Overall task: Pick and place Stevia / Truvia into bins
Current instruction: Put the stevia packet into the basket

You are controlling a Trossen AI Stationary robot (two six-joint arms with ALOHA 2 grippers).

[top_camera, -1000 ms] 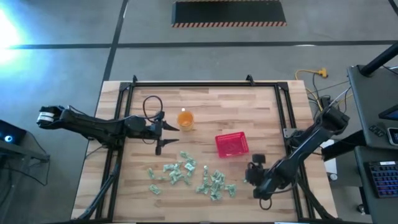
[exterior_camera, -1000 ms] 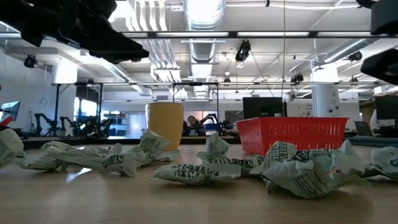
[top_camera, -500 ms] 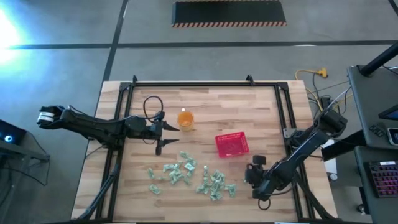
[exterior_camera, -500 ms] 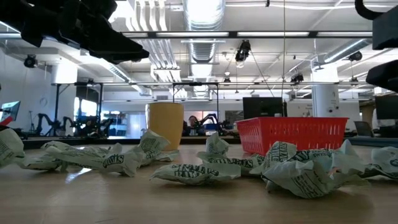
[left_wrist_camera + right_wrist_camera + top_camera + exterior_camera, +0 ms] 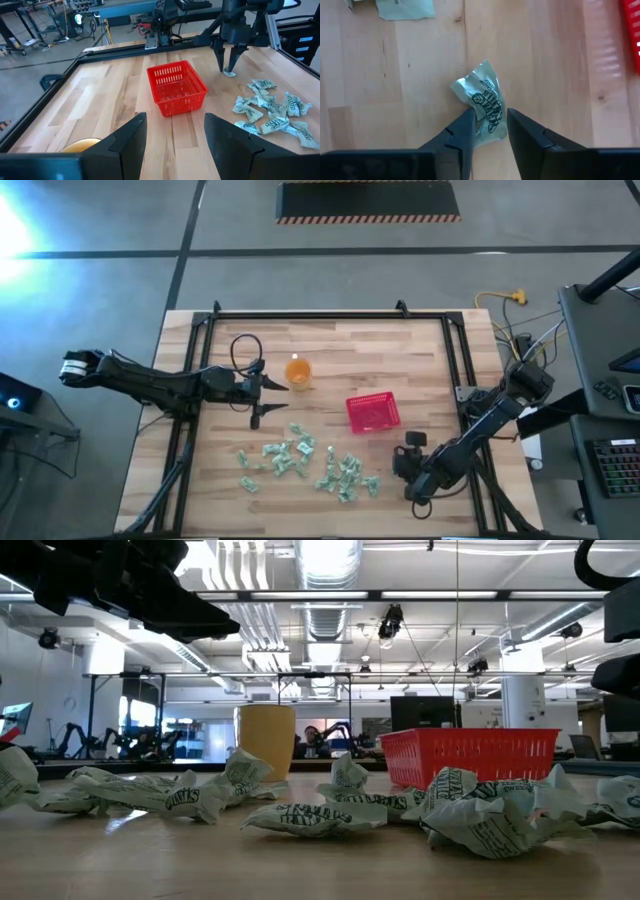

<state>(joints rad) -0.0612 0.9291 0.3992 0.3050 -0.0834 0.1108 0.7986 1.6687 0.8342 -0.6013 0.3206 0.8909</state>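
Several crumpled green-and-white Stevia packets [image 5: 305,462] lie in a loose heap on the wooden table, near its front edge. The red basket [image 5: 372,412] stands just behind the heap. My right gripper [image 5: 490,122] points steeply down at one packet [image 5: 482,97] that lies flat on the wood, apart from the heap at its right end. The fingers are open a little, one on each side of that packet's end. My left gripper [image 5: 270,402] hangs open above the table's left half, holding nothing. My right gripper comes from above, slanting, its fingertips [image 5: 467,120] flanking the end of the crumpled packet [image 5: 490,117], which lies on the table. I cannot tell whether the fingers touch it.
A translucent orange cup [image 5: 297,370] stands behind the heap, just in front of my left gripper's fingers. A black frame [image 5: 320,315] runs along the table's far, left and right sides. Bare wood lies between the basket and the right rail.
My right gripper has sunk toward the table, over the packet at the heap's right end. The left arm, the packets and the basket have kept still.
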